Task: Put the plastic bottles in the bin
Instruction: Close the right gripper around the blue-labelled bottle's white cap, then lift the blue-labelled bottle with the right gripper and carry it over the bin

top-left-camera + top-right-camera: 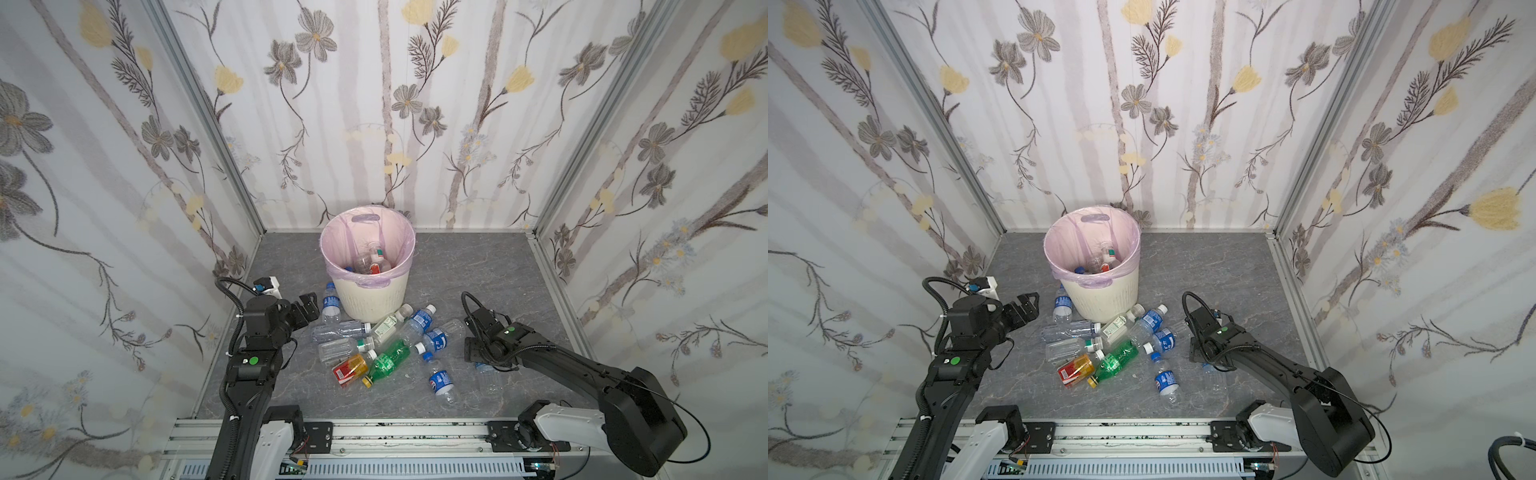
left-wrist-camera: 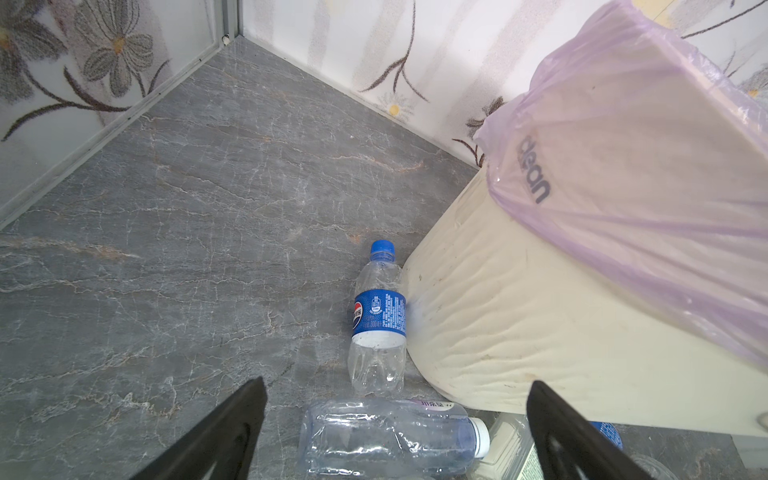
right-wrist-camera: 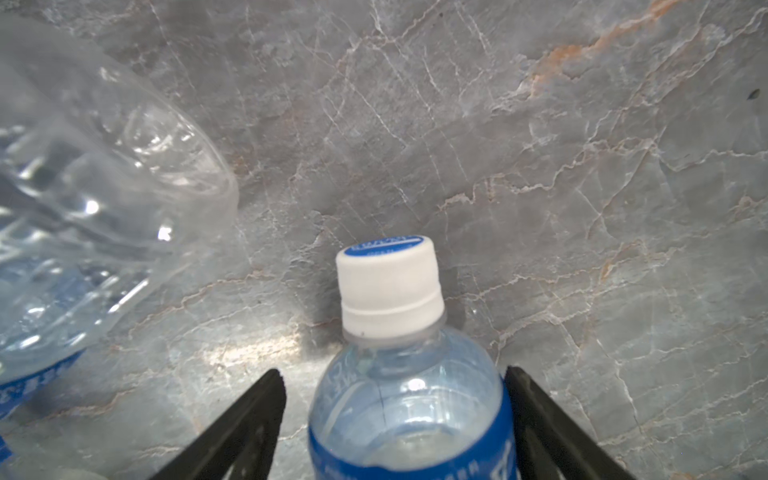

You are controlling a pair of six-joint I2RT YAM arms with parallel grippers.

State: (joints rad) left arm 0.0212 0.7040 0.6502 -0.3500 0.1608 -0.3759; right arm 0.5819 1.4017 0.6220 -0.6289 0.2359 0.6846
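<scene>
Grey marbled flooring (image 1: 478, 266) is enclosed on three sides by flower-patterned walls (image 1: 374, 104). At the far middle of it the bin (image 1: 370, 299) is stood upright, lined with a pink-lilac bag (image 1: 399, 249) folded over its rim, and some of the plastic bottles (image 1: 370, 262) are seen lying inside it. The others are scattered on the floor in a loose heap (image 1: 386, 332) just near of the bin, spreading toward the right. A green bottle (image 1: 388, 360) and an amber bottle (image 1: 351, 369) are laid side by side at the heap's near edge. A blue-labelled bottle (image 2: 378, 316) is laid against the left of the bin's base, its blue cap pointing far. The left gripper (image 2: 397, 383) is held left of the bin with its jaws spread wide and nothing gripped, and a clear crushed bottle (image 2: 386, 440) is seen lying crosswise below it. The right gripper (image 3: 392, 370) is lowered at the right edge of the heap (in both top views it is hidden under its own wrist). Its jaws are set apart on either side of a blue-banded bottle (image 3: 407, 415) with a white cap (image 3: 388, 286). A gap is shown on one side, so that bottle is flanked and not clamped; whether the other finger touches it cannot be told. Another clear bottle (image 3: 104, 187) is lying just beside it.
</scene>
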